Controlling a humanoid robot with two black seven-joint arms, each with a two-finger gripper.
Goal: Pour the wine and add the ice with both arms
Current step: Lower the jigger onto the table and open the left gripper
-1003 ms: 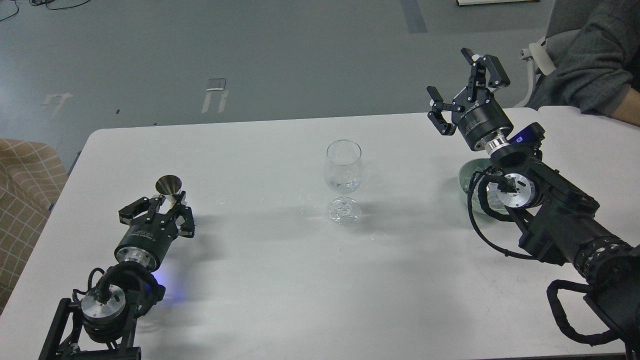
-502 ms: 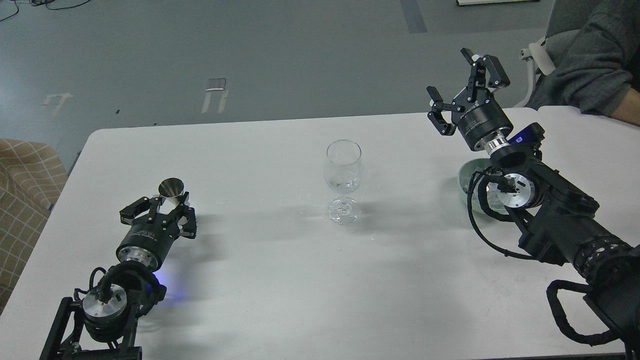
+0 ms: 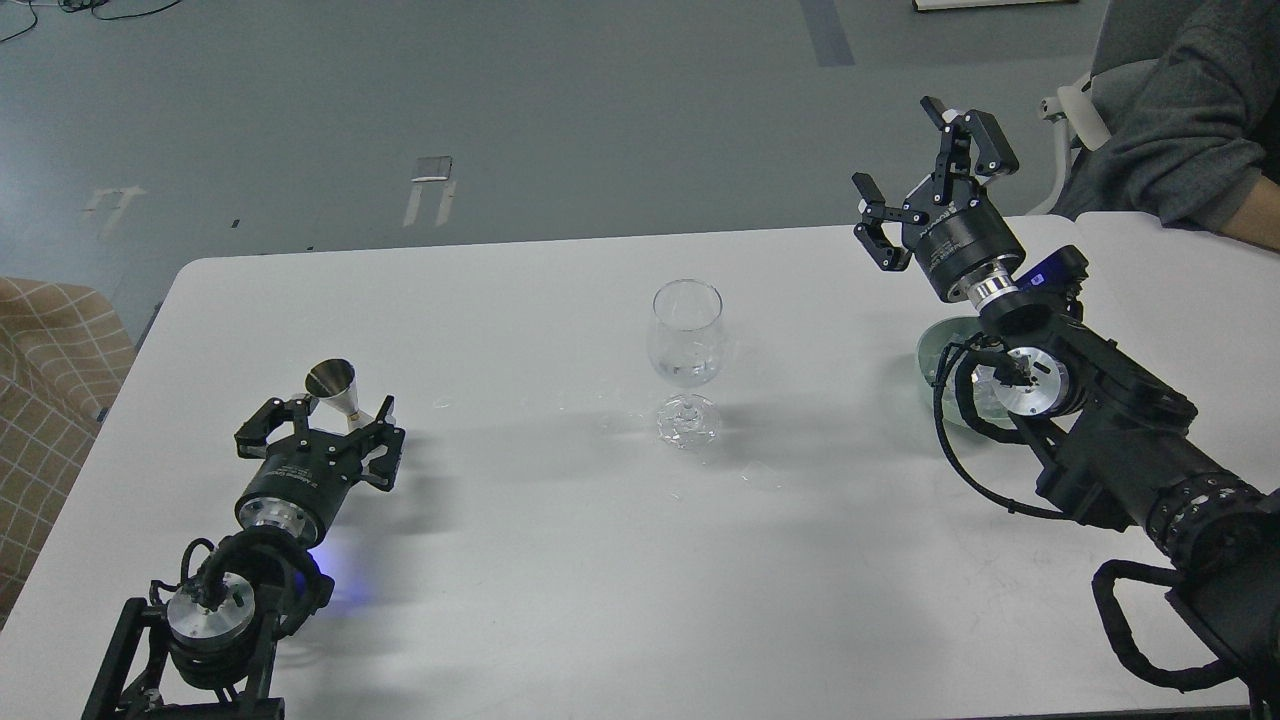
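Observation:
A clear wine glass (image 3: 686, 345) stands at the table's middle with a little clear content low in its bowl; I cannot tell whether that is ice. A small steel measuring cup (image 3: 333, 389) stands upright at the left. My left gripper (image 3: 322, 428) lies low just in front of it, fingers spread to either side and apart from it. My right gripper (image 3: 925, 180) is open, empty and raised above the table's right side. A pale green bowl (image 3: 937, 352) sits under my right wrist, mostly hidden by it.
A person's grey-sleeved arm (image 3: 1170, 130) rests at the table's far right corner. A plaid-covered seat (image 3: 50, 370) stands off the table's left edge. Small clear specks (image 3: 745, 478) lie on the white table (image 3: 520, 560) near the glass's foot.
My left gripper's fingers have spread and let go of the steel cup, which now stands upright between them. The right arm and the glass have not moved.

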